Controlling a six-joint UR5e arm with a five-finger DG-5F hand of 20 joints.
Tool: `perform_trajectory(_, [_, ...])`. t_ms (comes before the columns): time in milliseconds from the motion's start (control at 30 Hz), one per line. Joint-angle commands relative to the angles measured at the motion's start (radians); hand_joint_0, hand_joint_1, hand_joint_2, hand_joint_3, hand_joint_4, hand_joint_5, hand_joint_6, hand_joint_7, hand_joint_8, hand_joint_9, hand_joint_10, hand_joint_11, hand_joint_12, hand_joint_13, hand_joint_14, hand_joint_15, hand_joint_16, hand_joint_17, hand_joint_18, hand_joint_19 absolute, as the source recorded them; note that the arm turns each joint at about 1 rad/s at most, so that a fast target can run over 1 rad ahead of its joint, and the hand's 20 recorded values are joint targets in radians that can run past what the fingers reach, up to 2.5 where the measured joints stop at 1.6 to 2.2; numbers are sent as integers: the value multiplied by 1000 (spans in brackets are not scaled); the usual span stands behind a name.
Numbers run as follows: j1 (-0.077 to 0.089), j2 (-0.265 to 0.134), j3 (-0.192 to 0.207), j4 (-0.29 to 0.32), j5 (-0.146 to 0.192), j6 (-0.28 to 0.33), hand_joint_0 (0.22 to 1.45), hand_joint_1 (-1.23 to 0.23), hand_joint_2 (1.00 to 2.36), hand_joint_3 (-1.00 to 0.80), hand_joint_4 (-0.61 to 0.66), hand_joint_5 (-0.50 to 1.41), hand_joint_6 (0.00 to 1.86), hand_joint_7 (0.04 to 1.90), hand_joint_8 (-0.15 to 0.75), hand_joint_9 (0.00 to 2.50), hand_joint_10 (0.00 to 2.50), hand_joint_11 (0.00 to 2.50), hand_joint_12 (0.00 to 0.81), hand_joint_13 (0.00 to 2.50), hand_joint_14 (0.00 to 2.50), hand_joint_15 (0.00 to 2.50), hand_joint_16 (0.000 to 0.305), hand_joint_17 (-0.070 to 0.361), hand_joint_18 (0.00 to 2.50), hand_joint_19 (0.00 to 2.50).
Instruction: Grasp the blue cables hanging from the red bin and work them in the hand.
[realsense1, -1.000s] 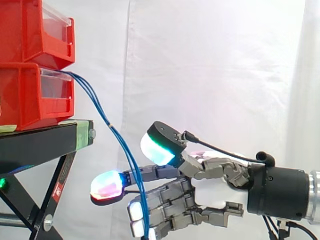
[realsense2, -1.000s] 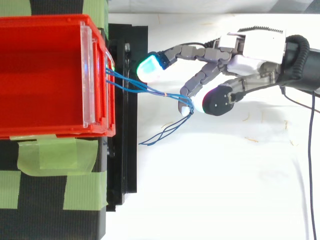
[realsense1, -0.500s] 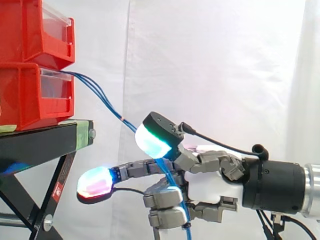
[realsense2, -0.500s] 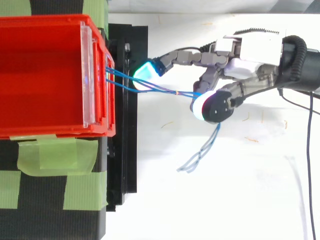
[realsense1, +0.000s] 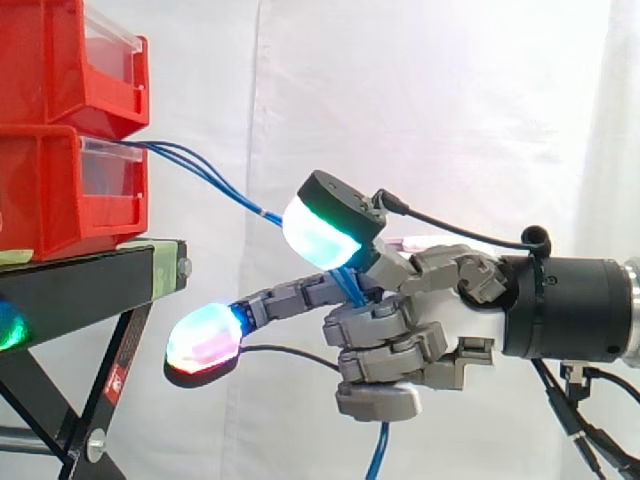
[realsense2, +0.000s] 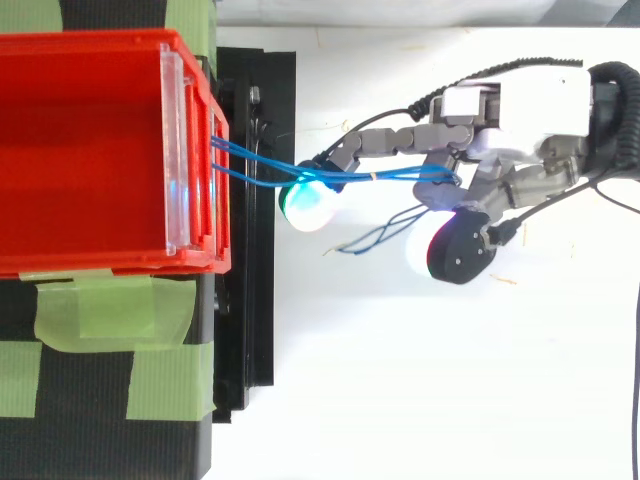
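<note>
Fingers (realsense1: 385, 325) of the hand (realsense1: 478, 318) curl round the blue cables (realsense1: 250, 204) stretched from the red bin (realsense1: 50, 190).

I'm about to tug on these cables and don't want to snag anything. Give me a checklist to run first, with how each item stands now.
1. Grip on the blue cables: ok, the hand's fingers curl round them.
2. Cables anchored at the red bin: ok, they run from its front to the hand.
3. Slack to spare: probably not ok, they run nearly straight in the top view.
4. Loose ends: ok, they hang below the hand, away from the black stand.
5. Outstretched finger clear of the stand: ok, a gap shows.
6. Every strand caught: cannot tell.
</note>
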Motion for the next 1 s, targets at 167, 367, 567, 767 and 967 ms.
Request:
perform_trajectory(167, [-6, 15, 0, -31, -1, -5, 764, -593, 1001, -979, 314, 158, 13, 959, 284, 1042, 2500, 1782, 380, 1059, 2500, 1245, 56, 127, 1248, 1287])
perform_trajectory(367, [-9, 38, 0, -33, 4, -5, 759, -601, 1000, -989, 306, 158, 14, 974, 292, 980, 2500, 1930, 426, 1071, 2500, 1366, 60, 135, 1262, 793])
perform_trajectory(567, [-6, 41, 21, -42, 91, -2, 751, -606, 1000, -994, 304, 155, 13, 978, 304, 898, 2500, 1970, 462, 1083, 2500, 1377, 64, 143, 1261, 609])
perform_trajectory(767, [-11, 41, 84, -135, 93, 7, 743, -612, 1001, -1000, 309, 160, 13, 989, 313, 839, 2500, 2059, 511, 1193, 2500, 1530, 67, 150, 1356, 543])
perform_trajectory(967, [-12, 41, 140, -264, 82, 23, 747, -629, 1000, -1000, 319, 202, 13, 1064, 325, 831, 2500, 2240, 523, 1215, 2500, 1525, 66, 149, 1380, 543])
